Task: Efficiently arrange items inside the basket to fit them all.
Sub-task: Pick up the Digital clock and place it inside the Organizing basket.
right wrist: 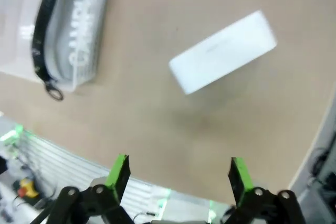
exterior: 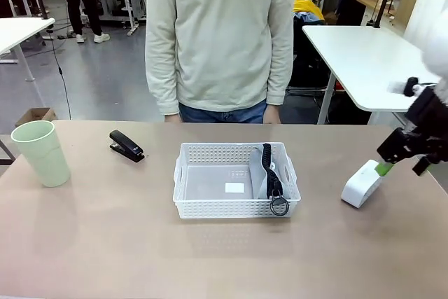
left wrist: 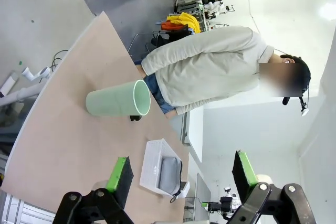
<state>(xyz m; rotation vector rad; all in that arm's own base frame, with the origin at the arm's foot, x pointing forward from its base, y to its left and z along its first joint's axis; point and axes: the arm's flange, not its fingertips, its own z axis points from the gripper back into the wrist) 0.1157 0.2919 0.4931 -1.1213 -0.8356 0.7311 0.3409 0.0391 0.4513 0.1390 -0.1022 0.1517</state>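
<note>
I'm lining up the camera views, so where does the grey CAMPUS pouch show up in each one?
Front view: grey pouch at centre, in the basket's right end.
Left wrist view: pouch low, near the middle.
Right wrist view: pouch upper left, blurred.
Shared landmark: the white basket holding it.

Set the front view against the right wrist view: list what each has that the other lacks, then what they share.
Front view adds: the pale green cup, the black stapler and the person standing at the far side. Right wrist view adds: the lettering on the grey pouch, and the right claw seen with both green pads wide apart. Shared: the pouch lying in the white basket, and the white device outside it, near the right claw.
</note>
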